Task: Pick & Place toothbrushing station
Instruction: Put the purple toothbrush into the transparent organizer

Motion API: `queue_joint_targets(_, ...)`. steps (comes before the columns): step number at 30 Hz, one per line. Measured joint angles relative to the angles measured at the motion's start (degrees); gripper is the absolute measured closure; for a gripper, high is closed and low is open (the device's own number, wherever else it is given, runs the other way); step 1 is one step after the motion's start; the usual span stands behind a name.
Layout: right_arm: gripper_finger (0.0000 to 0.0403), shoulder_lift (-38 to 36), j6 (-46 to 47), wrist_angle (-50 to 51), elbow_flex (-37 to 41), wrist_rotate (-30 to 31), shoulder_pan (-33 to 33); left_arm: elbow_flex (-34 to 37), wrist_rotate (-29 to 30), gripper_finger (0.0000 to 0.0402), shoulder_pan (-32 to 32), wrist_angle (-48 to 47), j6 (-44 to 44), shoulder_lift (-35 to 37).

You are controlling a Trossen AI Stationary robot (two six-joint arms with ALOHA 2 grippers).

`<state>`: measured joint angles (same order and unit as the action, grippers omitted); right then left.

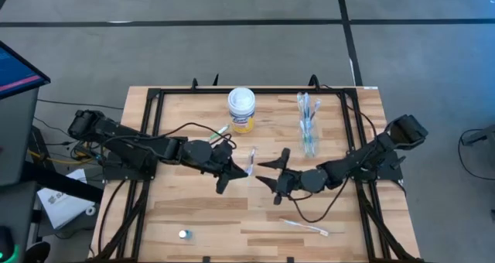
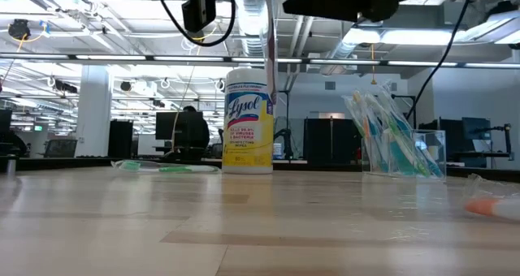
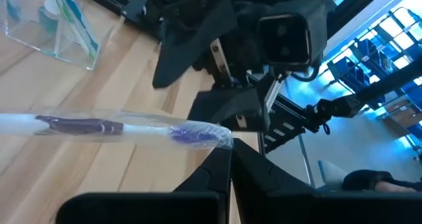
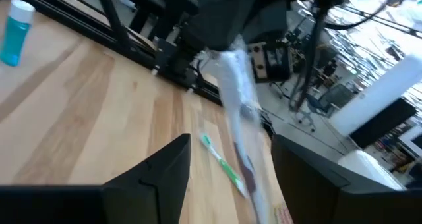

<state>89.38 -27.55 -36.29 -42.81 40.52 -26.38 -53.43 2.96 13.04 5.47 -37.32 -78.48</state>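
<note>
Wrapped toothbrush [image 1: 250,162] hangs mid-surface, above the wood, clenched in left end effector [image 1: 241,169]. Right end effector [image 1: 272,172] sits just beside it, fingers spread, likely positioned for a handover twd clear cup [image 1: 308,131] holding other brushes.

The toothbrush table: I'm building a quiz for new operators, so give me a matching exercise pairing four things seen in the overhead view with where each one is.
Things:
1. wrapped toothbrush
2. wipes canister
3. clear cup of toothbrushes
4. small blue tube

Places:
A. near the table's front edge, left side
B. held in the left gripper, mid-table, facing the open right gripper
C. back of the table, right of centre
D. back of the table, centre

Pairs: 1-B, 2-D, 3-C, 4-A
</note>
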Motion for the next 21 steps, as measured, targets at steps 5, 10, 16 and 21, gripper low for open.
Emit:
queue_joint_targets(5,0.0192,1.9,0.0,0.5,-1.6,-1.5,1.7,0.0,-0.1,0.0401,0.0,0.3,0.7,0.0)
queue_joint_targets(10,0.0191,1.8,0.2,0.2,-2.1,-3.1,2.9,0.0,-0.2,0.0401,0.0,0.7,0.9,0.0)
queue_joint_targets(16,0.0205,1.9,0.7,0.2,-2.1,-3.4,3.9,0.0,-0.9,0.0401,0.0,1.4,1.1,0.0)
queue_joint_targets(21,0.0222,2.9,1.1,0.2,-2.2,-4.7,4.7,0.0,-0.9,0.0401,0.0,1.8,1.1,0.0)
